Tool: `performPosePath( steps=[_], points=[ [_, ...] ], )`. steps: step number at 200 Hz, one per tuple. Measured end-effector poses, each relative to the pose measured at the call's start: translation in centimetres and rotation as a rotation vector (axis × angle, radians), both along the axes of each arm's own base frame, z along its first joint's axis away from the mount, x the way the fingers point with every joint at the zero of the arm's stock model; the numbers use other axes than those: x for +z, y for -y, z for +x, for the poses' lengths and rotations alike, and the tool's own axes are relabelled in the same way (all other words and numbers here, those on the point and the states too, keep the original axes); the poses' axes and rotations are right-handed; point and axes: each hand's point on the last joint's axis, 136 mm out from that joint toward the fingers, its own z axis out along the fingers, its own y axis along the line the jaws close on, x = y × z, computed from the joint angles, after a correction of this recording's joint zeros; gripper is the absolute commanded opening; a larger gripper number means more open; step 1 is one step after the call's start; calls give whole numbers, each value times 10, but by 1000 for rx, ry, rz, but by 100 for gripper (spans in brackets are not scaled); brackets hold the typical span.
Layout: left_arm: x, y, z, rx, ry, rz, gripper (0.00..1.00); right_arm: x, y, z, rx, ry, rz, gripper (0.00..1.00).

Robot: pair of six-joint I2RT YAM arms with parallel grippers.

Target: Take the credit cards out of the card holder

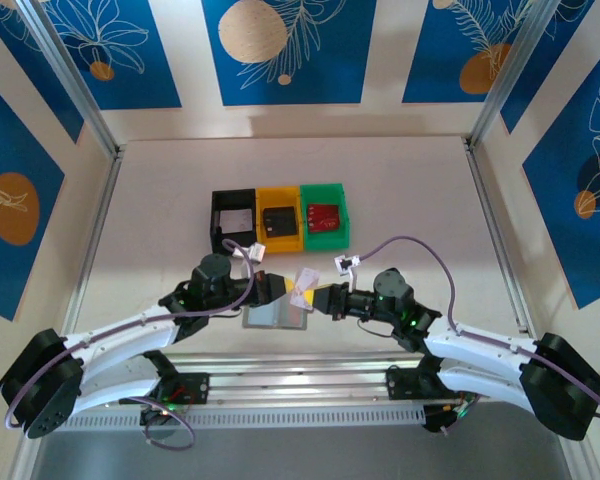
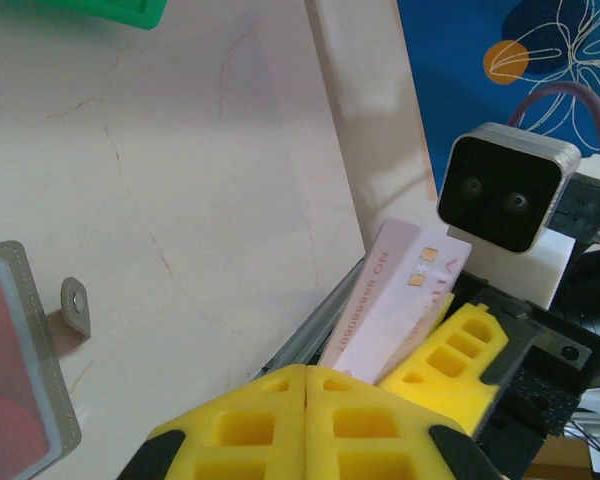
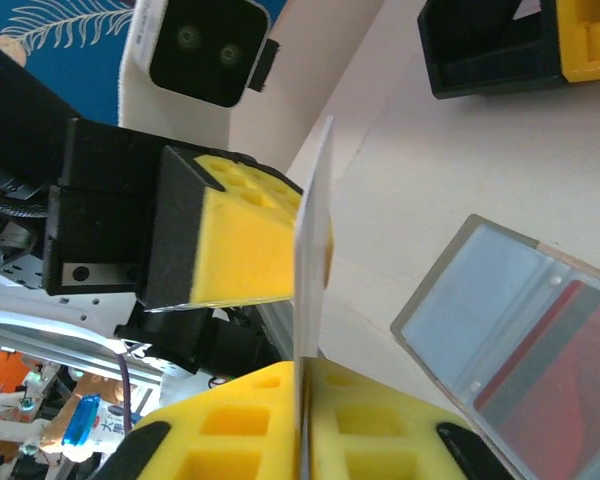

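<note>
The grey card holder (image 1: pixel 275 315) lies open and flat on the table between my two grippers, also in the left wrist view (image 2: pixel 25 380) and the right wrist view (image 3: pixel 500 300). A red card (image 3: pixel 580 350) sits under its clear panel. A pale pink credit card (image 1: pixel 303 285) stands tilted above the holder. My right gripper (image 3: pixel 305 385) is closing on it, the card (image 3: pixel 312 230) edge-on between the pads. My left gripper (image 2: pixel 307 385) is shut, with its tip against the card (image 2: pixel 405 295). The card's near end is hidden behind the fingertips, so I cannot tell whether they pinch it.
Three small bins stand in a row behind the grippers: black (image 1: pixel 220 212), yellow (image 1: pixel 279 195) and green (image 1: pixel 325 190), each with a card-like item inside. Metal rails run along the table's near edge and sides. Bare tabletop lies left and right of the bins.
</note>
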Motion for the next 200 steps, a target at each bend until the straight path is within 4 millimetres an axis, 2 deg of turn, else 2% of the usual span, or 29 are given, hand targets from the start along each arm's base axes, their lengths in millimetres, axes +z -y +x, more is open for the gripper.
performPosePath(
  steps=[12, 42, 63, 81, 96, 120, 156, 200],
  points=[
    [-1, 0, 0, 1, -1, 2, 0, -3, 1, 1, -5, -2, -10, 0],
    [-5, -2, -1, -1, -9, 16, 0, -9, 2, -1, -2, -9, -38, 0],
    [-8, -5, -4, -9, -10, 55, 20, -15, 4, -2, 2, -18, -66, 0],
    [-1, -8, -6, -22, 9, 97, 35, -16, 7, -1, 13, -24, -91, 0],
    [13, -10, -7, -37, 50, 129, 49, -14, 11, 3, 18, -26, -106, 0],
    [43, -16, -6, -63, 130, 177, 61, -11, 16, 3, 59, -19, -118, 0],
    [66, -20, -11, -154, 187, 280, 69, -8, 13, -20, 218, -18, -113, 0],
    [62, -18, -25, -329, 174, 392, 71, 4, 7, -51, 416, -20, -56, 0]
  ],
)
